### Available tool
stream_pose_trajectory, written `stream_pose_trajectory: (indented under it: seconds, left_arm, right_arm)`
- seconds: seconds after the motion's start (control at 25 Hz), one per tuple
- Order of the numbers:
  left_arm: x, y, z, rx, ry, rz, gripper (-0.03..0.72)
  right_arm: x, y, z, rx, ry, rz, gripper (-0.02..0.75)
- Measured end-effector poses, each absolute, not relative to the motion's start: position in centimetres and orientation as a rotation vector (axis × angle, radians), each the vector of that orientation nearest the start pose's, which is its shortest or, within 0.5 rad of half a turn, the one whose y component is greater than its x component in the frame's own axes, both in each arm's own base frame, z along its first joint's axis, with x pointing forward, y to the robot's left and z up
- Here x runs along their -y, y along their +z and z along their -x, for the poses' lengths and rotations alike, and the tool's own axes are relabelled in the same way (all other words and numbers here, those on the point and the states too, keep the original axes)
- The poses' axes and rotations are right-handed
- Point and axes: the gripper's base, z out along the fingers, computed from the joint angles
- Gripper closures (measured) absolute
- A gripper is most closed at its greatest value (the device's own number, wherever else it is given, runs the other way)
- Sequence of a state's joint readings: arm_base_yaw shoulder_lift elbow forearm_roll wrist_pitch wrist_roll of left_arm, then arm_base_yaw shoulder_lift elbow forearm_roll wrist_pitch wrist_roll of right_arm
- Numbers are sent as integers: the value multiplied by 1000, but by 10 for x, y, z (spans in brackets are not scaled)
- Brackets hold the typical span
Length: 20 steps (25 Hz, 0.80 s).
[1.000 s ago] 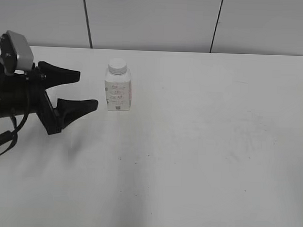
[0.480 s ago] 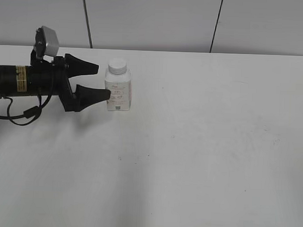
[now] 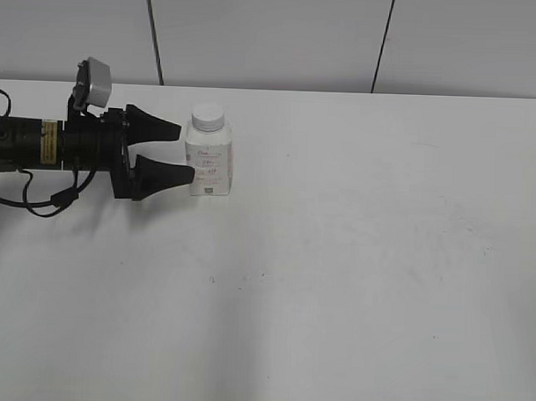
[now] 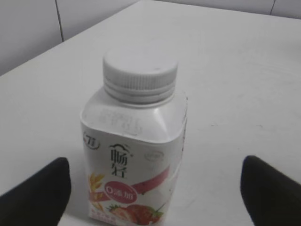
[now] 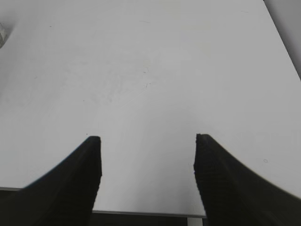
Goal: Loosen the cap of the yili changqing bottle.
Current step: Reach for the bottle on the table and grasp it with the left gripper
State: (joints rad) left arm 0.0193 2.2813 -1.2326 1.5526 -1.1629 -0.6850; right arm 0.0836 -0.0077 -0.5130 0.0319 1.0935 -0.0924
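The yili changqing bottle point(image 3: 208, 161) is seen standing upright on the white table point(image 3: 354, 256), toward the table's far left part in the exterior view, with the cap point(image 3: 207, 117) seated on its neck. The left gripper point(image 3: 185, 152) is held level at the bottle's 9 o'clock side, its two black fingers spread wide; nothing is grasped. The lower fingertip point(image 3: 183, 173) is seen at the bottle's left wall — touching or just short of it cannot be told — while the upper one ends just beside the shoulder, apart from it.

In the left wrist view the bottle point(image 4: 134, 160) is framed between the two dark fingertips point(image 4: 37, 193), each well out to the side. The cap point(image 4: 140, 75) sits square and flat-topped; pink print and strawberry artwork are visible on the label.

In the right wrist view the right gripper point(image 5: 148, 174) is shown open and empty above bare table point(image 5: 141, 70) — its ribbed pads point(image 5: 91, 174) are set wide apart.
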Motion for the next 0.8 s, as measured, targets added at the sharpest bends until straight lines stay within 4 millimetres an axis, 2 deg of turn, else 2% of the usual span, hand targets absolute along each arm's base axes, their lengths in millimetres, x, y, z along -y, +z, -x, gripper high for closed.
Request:
stream_pose_trajectory:
  seconds: [0.36, 0.6, 0.8]
  left_arm:
    - [77, 74, -425, -1575, -919, -1195, 28]
    - [84, 57, -431, -1577, -941, -1217, 51]
    - [98, 52, -431, -1565, -963, -1240, 104]
  right_arm:
    - [-2, 278, 9, -2048, 33, 183, 243]
    - [-2, 278, 9, -2048, 33, 183, 243]
    - [-2, 278, 9, -2048, 33, 183, 243]
